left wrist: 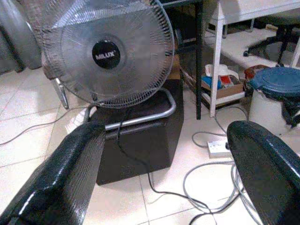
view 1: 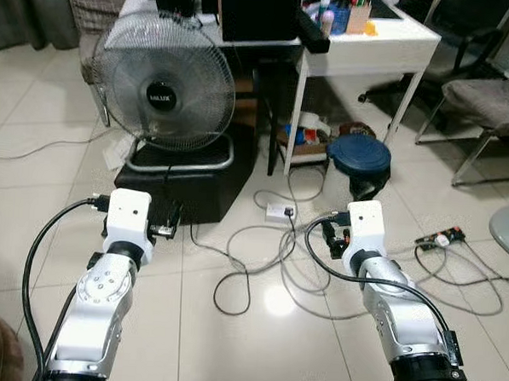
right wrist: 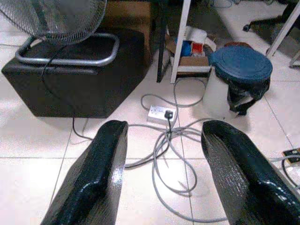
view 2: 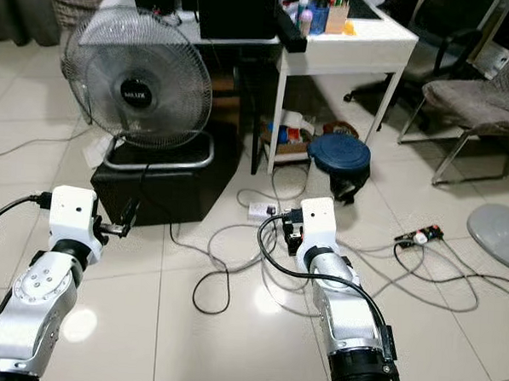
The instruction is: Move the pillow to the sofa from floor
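Facing a white desk [view 1: 399, 44] and a fan [view 1: 168, 88] that stands on a black box [view 1: 187, 183], I hold both arms out over the tiled floor. Grey cables [view 1: 259, 268] loop between them, near a white bin with a blue lid [view 1: 359, 157]. My left gripper [left wrist: 164, 173] and right gripper [right wrist: 161, 173] have their fingers spread apart, empty. I cannot tell where the pillow is.

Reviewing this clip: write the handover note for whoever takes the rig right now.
Left pincer: open, empty, held above the tiled floor, facing the grey mesh fan on the black box.
Right pincer: open, empty, over the tangled grey cables near the white power strip.
No pillow in sight, so nothing is done.
Left: find the pillow, pick it up, carry it to the sofa.
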